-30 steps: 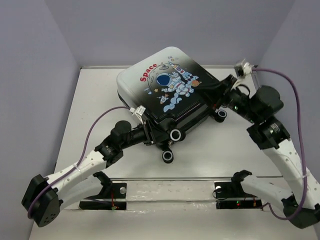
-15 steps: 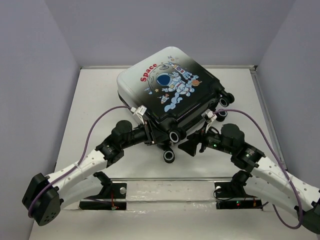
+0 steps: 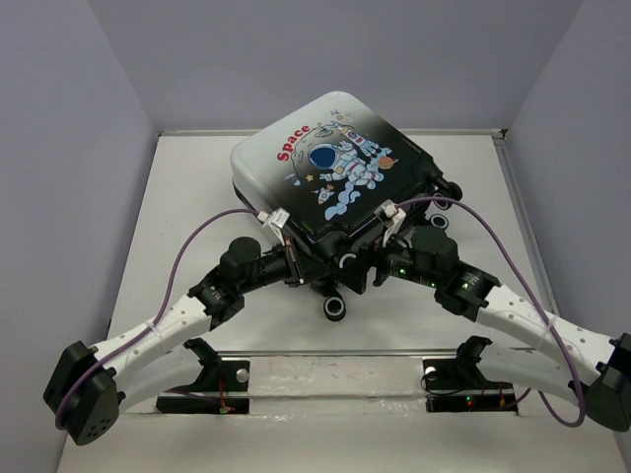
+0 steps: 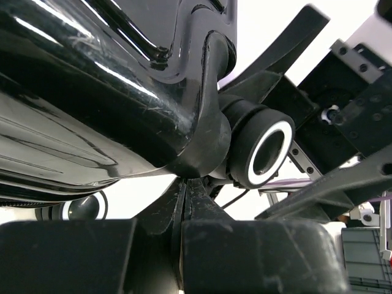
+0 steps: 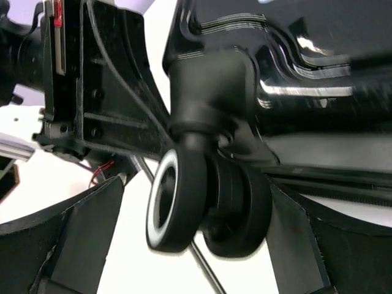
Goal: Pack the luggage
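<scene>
The luggage (image 3: 330, 163) lies shut and flat at the back middle of the table, its astronaut and red "Space" print facing up and its black wheels toward me. My left gripper (image 3: 299, 268) is shut, with nothing between its fingers. In the left wrist view the left gripper (image 4: 185, 187) has its tips touching the underside of a glossy black wheel housing (image 4: 202, 141), beside a white-rimmed wheel (image 4: 264, 153). My right gripper (image 3: 357, 271) is open. In the right wrist view the right gripper (image 5: 196, 190) straddles a double caster wheel (image 5: 184, 202), one finger (image 5: 79, 245) on each side.
A loose-looking lower wheel (image 3: 333, 307) hangs in front of the two grippers. More wheels (image 3: 444, 192) stick out at the luggage's right corner. A metal rail (image 3: 335, 367) with both arm bases runs along the near edge. Purple cables loop over both arms.
The right arm swung from the luggage's right rear corner to its near corner, opened, and now straddles a wheel. The left gripper closed where it was.
</scene>
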Action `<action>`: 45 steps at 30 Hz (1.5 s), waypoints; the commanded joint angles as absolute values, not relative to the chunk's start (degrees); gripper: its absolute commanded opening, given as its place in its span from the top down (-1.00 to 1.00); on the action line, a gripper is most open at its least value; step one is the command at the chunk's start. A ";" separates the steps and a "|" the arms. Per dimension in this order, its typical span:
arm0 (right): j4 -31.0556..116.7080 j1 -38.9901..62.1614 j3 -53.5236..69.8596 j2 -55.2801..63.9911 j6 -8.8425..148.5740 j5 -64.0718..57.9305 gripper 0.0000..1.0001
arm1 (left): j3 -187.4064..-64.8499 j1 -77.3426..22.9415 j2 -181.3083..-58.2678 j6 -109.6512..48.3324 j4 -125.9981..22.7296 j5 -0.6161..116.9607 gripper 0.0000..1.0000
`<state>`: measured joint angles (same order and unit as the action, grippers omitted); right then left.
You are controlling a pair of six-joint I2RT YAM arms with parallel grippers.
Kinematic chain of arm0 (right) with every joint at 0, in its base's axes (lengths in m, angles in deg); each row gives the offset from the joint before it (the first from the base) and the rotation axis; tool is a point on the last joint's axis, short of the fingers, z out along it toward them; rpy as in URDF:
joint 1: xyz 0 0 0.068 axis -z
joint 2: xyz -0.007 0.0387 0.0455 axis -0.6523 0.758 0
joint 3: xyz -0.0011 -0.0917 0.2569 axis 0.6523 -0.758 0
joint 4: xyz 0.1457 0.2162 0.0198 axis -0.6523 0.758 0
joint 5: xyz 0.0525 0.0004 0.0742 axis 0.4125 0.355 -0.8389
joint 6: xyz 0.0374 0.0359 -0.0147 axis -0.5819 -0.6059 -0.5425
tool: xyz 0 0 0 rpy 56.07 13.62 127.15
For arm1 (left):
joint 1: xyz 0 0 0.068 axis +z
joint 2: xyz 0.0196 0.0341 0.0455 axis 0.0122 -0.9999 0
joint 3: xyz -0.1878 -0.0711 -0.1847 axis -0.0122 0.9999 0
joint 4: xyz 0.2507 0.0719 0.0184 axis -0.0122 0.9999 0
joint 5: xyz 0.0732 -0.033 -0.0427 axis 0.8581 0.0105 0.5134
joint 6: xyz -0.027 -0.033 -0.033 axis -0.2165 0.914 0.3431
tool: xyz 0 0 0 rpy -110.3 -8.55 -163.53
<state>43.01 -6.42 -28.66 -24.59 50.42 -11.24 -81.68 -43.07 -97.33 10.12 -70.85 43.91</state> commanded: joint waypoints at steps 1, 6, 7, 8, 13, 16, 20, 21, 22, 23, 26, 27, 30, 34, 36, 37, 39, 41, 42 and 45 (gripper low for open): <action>45.48 -8.68 -22.03 -21.01 53.74 -7.39 -0.86 | -84.37 -42.71 -95.80 9.18 -79.06 45.60 0.89; 45.05 -9.21 -22.02 -19.42 52.07 -4.48 -0.20 | -83.58 -42.80 -94.83 8.91 -78.54 45.87 0.88; 44.61 -9.21 -22.20 -19.51 51.55 -4.22 0.04 | -83.23 -42.71 -94.57 8.74 -78.27 45.95 0.88; 44.52 -9.21 -22.64 -19.51 50.67 -3.52 0.44 | -82.97 -42.80 -93.96 8.48 -77.05 46.48 0.88; 44.43 -9.21 -23.69 -20.74 49.26 -2.46 0.86 | -80.42 -44.63 -89.74 4.27 -68.53 56.72 0.44; 43.12 -9.82 -23.08 -20.22 48.30 -2.46 0.86 | -77.79 -49.89 -86.66 3.64 -62.73 68.22 0.04; 40.39 -13.59 -18.44 -13.13 48.90 -2.99 0.86 | -72.53 -58.24 -84.29 7.93 -60.60 79.84 -0.04; 40.12 -14.82 -16.86 -11.35 49.43 -2.64 0.87 | -71.81 -59.75 -84.28 8.47 -60.60 81.71 -0.04; 39.77 -17.18 -13.53 -9.59 49.87 -2.03 0.86 | -71.02 -61.16 -84.55 8.73 -60.52 85.47 -0.03; 39.33 -18.16 -12.02 -8.01 50.31 -0.98 0.86 | -71.01 -63.87 -84.98 8.91 -60.26 87.59 -0.01; 37.40 -20.28 -7.36 -2.91 51.10 -1.06 0.86 | -71.97 -68.27 -88.49 8.91 -59.64 96.03 0.01; 36.79 -20.28 -6.48 -1.51 51.28 -0.97 0.86 | -72.67 -68.72 -89.29 8.83 -59.29 97.62 0.01; 35.73 -20.28 -5.33 -0.96 51.81 -0.53 0.87 | -74.52 -69.52 -93.15 9.00 -58.15 104.46 -0.11; 35.29 -20.28 -6.29 -1.84 52.42 -0.53 0.86 | -76.02 -69.69 -96.15 12.24 -54.28 111.85 -0.24; 35.20 -20.28 -7.43 -2.81 52.60 -0.35 0.86 | -76.19 -69.70 -96.94 13.13 -53.93 114.32 -0.25; 35.03 -20.28 -7.78 -3.16 52.60 -0.35 0.86 | -76.63 -69.70 -97.11 13.31 -54.01 116.42 -0.25; 34.41 -20.28 -8.92 -3.86 52.25 -0.53 0.86 | -77.16 -69.70 -97.90 12.61 -56.02 117.84 -0.26; 33.80 -20.28 -9.54 -4.04 51.90 -0.70 0.86 | -77.51 -69.78 -98.43 9.37 -60.84 117.76 -0.26; 33.53 -20.28 -9.81 -4.13 51.81 -1.05 0.86 | -77.60 -69.70 -99.30 8.40 -62.09 117.76 -0.26; 32.21 -20.28 -10.77 -4.39 51.02 -1.76 0.86 | -78.57 -69.78 -101.15 5.15 -66.74 116.89 -0.23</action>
<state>43.73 -18.95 -10.80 -1.37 47.58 3.77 -75.37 -69.34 -99.23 9.59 -56.67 110.29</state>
